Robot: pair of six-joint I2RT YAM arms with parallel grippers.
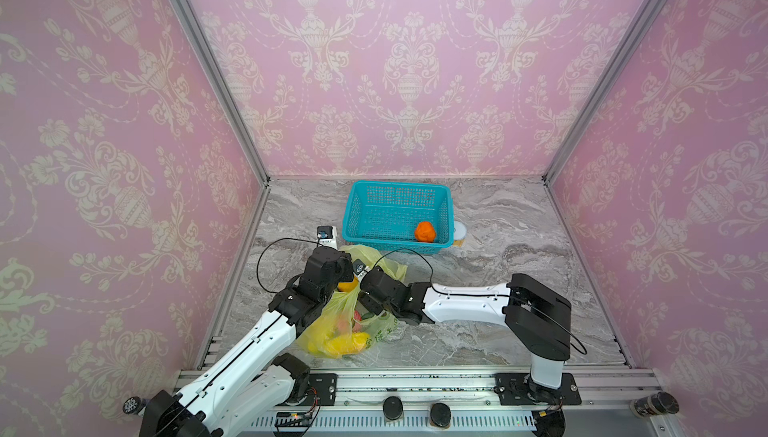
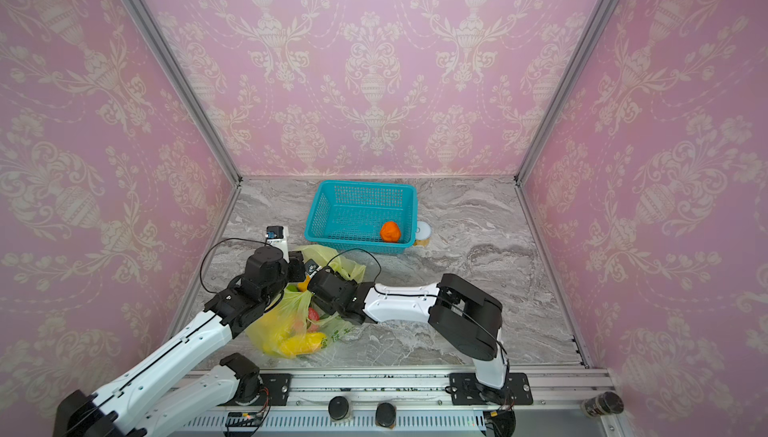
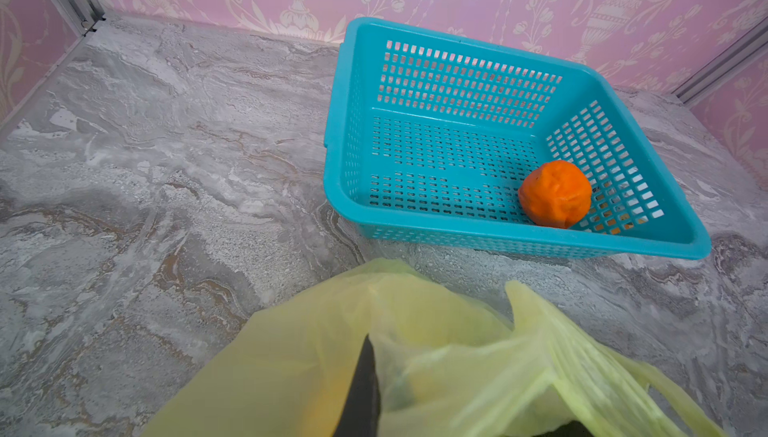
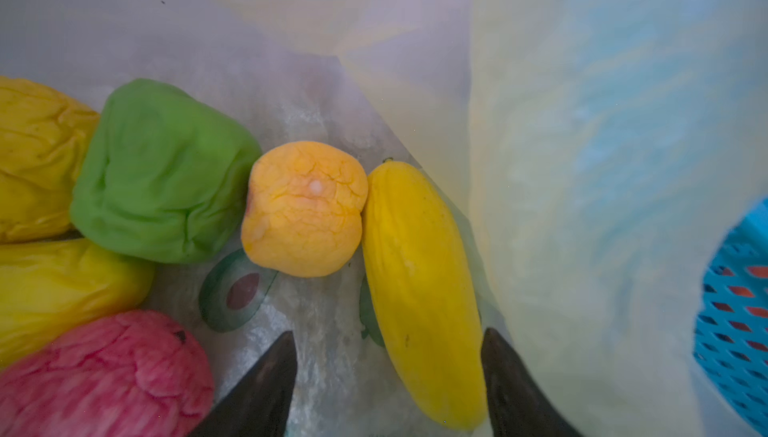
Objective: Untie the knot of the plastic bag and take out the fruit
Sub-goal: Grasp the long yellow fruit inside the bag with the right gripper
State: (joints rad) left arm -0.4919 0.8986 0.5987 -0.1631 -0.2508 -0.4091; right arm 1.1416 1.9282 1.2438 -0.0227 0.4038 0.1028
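Reaching into the plastic bag at the marble tabletop's front-left, in front of the teal basket, I have my left gripper pinched on its rim. My right gripper stands wide astride the long yellow fruit. I'd centre it, close gently, and avoid catching film.

Three pink walls with a cream urn-and-flower pattern close me in, joined by grey metal corner posts. My surface is grey veined marble, evenly lit.
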